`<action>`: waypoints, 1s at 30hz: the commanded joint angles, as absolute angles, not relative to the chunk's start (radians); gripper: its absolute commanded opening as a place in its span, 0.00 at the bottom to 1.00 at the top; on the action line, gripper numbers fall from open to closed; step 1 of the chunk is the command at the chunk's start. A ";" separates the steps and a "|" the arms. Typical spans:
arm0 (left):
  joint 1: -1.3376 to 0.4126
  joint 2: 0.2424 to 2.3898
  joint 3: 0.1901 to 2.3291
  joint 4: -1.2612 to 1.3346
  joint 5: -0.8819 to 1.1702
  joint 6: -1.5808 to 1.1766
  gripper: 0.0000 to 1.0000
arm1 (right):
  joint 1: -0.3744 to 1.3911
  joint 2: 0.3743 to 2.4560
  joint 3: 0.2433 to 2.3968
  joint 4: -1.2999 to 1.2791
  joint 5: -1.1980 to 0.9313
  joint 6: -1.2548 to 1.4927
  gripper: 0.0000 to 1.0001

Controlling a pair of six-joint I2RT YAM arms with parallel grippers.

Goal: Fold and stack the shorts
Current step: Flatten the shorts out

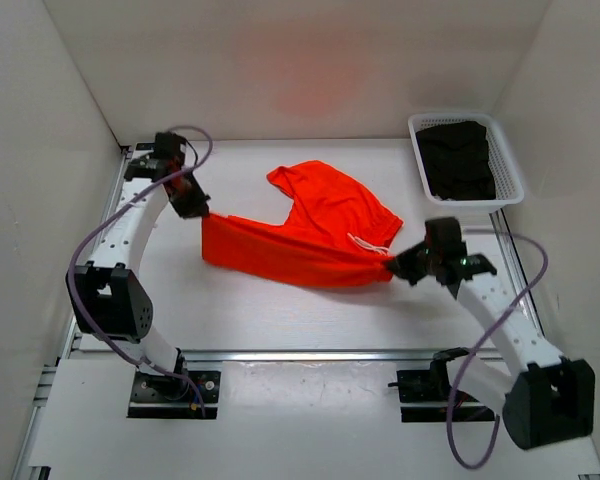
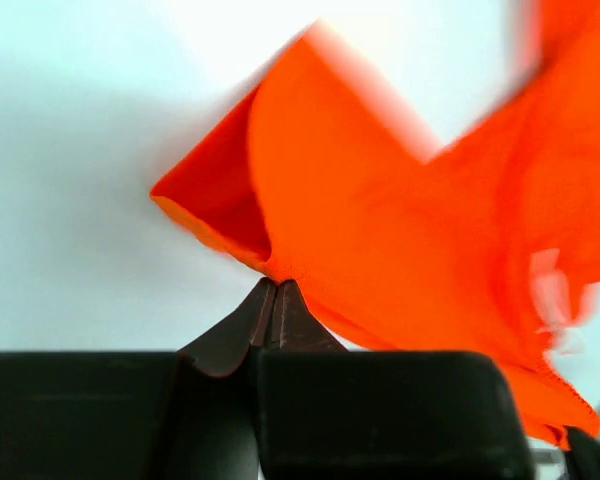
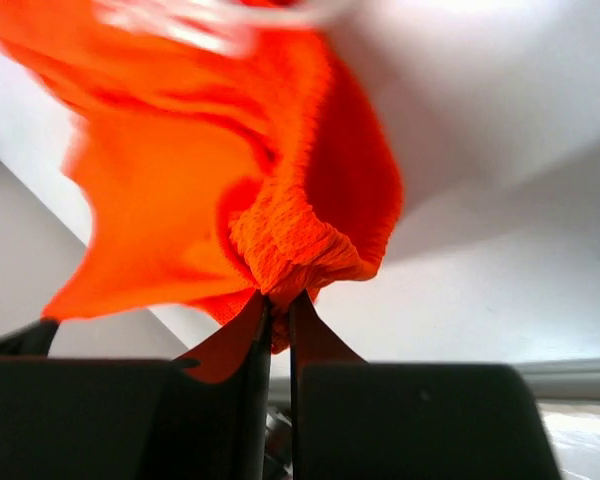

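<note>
The neon-orange shorts (image 1: 300, 240) are stretched across the middle of the table between both grippers, one leg trailing toward the back. A white drawstring (image 1: 370, 245) shows near the right end. My left gripper (image 1: 201, 212) is shut on the left corner of the shorts (image 2: 380, 230), its jaws pinched together on the fabric edge (image 2: 277, 282). My right gripper (image 1: 392, 266) is shut on the gathered waistband of the shorts (image 3: 290, 245), with bunched fabric squeezed between its fingertips (image 3: 278, 298). The held edge hangs lifted off the table.
A white basket (image 1: 508, 158) at the back right holds dark folded clothing (image 1: 460, 160). White walls enclose the table on the left, back and right. Metal rails run along the table's front and sides.
</note>
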State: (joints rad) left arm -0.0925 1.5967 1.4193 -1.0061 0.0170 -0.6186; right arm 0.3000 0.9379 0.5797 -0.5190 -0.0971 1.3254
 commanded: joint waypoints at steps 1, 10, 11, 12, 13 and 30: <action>-0.063 1.600 1.691 -1.040 0.003 -0.578 0.11 | 0.178 1.109 0.877 -0.486 -0.038 1.074 0.00; -0.015 1.746 2.212 -1.186 0.023 -0.560 0.11 | 0.143 1.309 1.470 -0.601 0.132 0.744 0.00; -0.015 1.718 2.135 -1.143 0.035 -0.560 0.11 | 0.153 1.284 1.412 -0.592 0.143 0.730 0.00; -0.015 1.689 2.081 -1.122 0.058 -0.560 0.11 | 0.178 1.228 1.370 -0.592 0.153 0.720 0.00; -0.015 1.625 2.018 -1.102 0.072 -0.560 0.11 | 0.193 1.197 1.321 -0.592 0.176 0.709 0.00; -0.063 1.238 1.144 -0.988 0.072 -0.637 0.78 | 0.373 0.650 0.790 -0.852 0.324 0.922 0.63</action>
